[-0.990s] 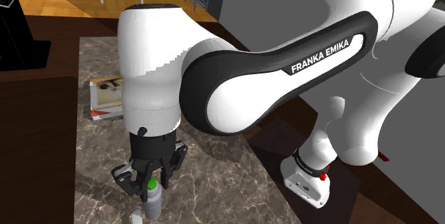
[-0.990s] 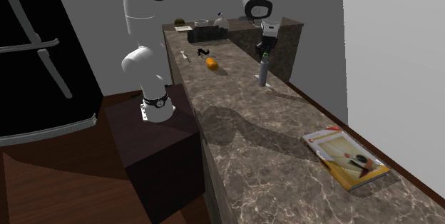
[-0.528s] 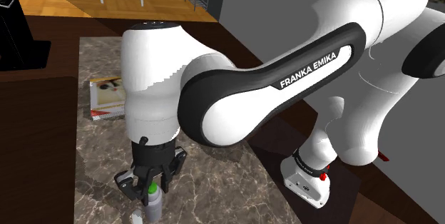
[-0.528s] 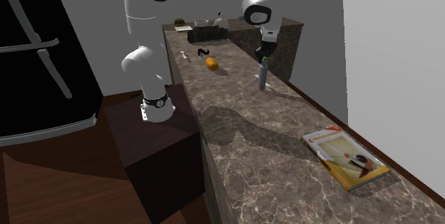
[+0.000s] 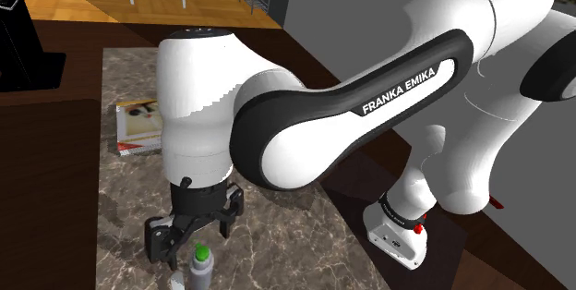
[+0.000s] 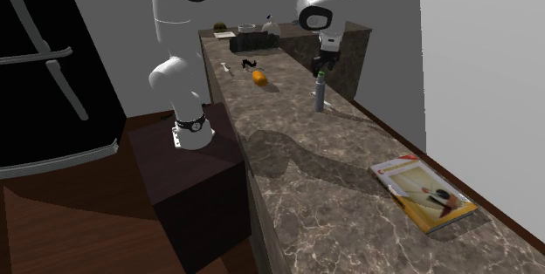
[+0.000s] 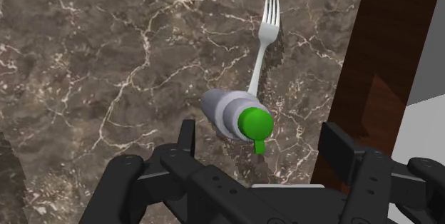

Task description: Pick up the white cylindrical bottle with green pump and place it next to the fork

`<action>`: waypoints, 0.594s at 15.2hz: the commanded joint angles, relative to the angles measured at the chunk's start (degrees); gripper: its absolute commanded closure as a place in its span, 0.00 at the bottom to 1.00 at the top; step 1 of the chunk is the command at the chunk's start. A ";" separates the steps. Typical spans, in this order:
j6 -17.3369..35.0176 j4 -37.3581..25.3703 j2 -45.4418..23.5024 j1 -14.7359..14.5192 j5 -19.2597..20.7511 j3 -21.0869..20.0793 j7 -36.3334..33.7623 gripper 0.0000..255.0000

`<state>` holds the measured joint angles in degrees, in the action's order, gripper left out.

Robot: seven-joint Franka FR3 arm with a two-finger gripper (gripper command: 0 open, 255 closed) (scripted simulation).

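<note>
In the shoulder view, the gripper hangs just above the bottle, a pale cylinder topped by a green pump. The bottle stands upright on the brown marbled tabletop. The 2 black fingers are spread wide on either side of the pump and touch nothing. A book lies well apart, toward this view's upper left.

In the second exterior view, the gripper sits directly over the bottle, with a small gap between them. The bottle stands near the tabletop's edge on this view's right. An orange object lies near it toward the left, and the book lies well apart in the foreground.

In the wrist view, the 2 fingers stand far apart, released. The green pump sits between them with a gap on each side, so nothing is held. A white fork lies flat on the tabletop just beside the bottle. Its tines point away from the gripper and its handle end runs behind the bottle; whether they touch cannot be told.
</note>
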<state>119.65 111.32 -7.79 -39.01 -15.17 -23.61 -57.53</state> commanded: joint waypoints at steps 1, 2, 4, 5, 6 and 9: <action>0.00 0.00 0.00 0.00 0.00 0.00 0.00 0.00; 0.00 0.00 0.00 0.00 0.00 0.00 0.00 0.00; -3.64 -2.19 1.37 0.63 -0.17 0.35 0.15 0.00; -5.47 -3.40 1.95 0.93 -0.23 0.54 0.19 0.00; -6.92 -4.42 2.34 1.16 -0.25 0.69 0.22 0.00; -6.92 -4.41 2.35 1.16 -0.25 0.70 0.22 0.00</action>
<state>113.00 107.04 -5.55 -37.89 -15.40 -22.93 -57.32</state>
